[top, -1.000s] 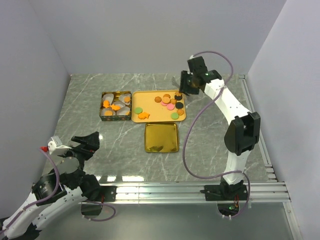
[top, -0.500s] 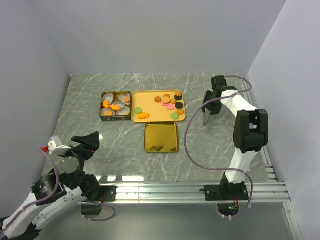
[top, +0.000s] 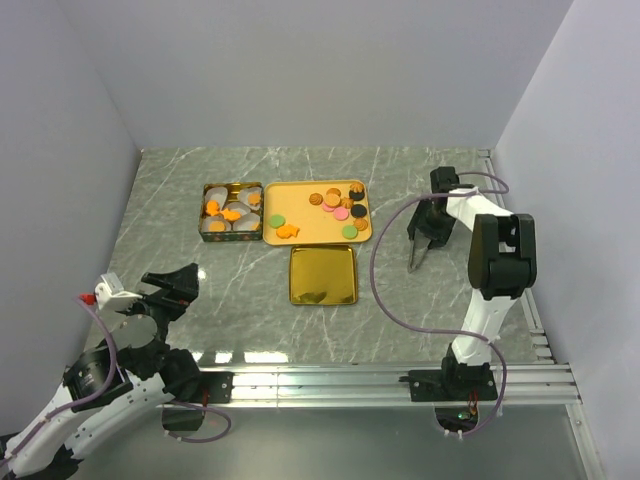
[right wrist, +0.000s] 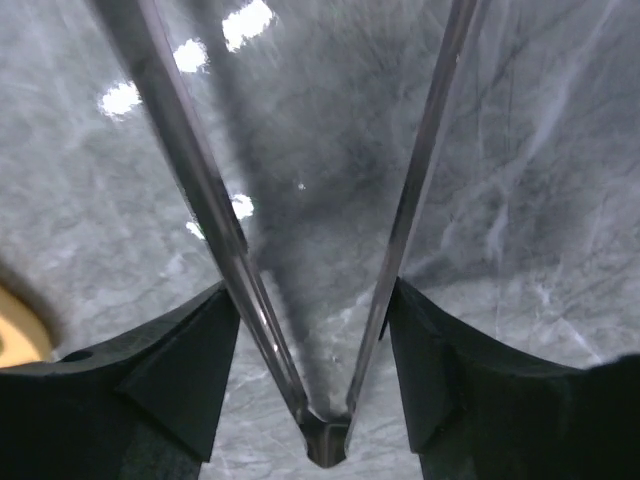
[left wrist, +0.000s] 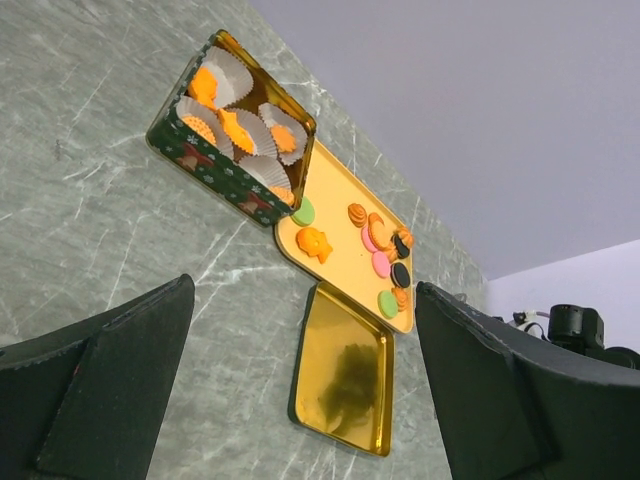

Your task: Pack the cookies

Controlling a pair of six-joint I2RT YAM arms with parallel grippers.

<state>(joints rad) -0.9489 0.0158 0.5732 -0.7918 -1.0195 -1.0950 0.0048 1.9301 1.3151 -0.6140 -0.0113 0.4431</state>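
The right gripper (top: 424, 238) is clamped on tongs (right wrist: 195, 170), its two fingers (right wrist: 170, 370) pressing the metal arms from either side. The tongs reach out over the bare table (top: 430, 290) with their arms apart and nothing between them. I cannot tell whether the tips touch the marble.

The cookies (top: 338, 208) lie to this gripper's left, apart from it. Most are spread on the tray (top: 300, 205), clustered at the end nearer the gripper. A green one and an orange fish sit toward the far end. More orange cookies sit in paper cups (left wrist: 232, 75) inside the tin (left wrist: 205, 165), which lies against the tray on the side away from the right gripper. The lid (top: 322, 274) also lies left of that gripper, just on the near side of the tray.

The left gripper (left wrist: 302, 290) hovers well above the table with its fingers spread wide, holding nothing. The tin is ahead of it, with the tray and lid ahead to its right, all well apart from it.
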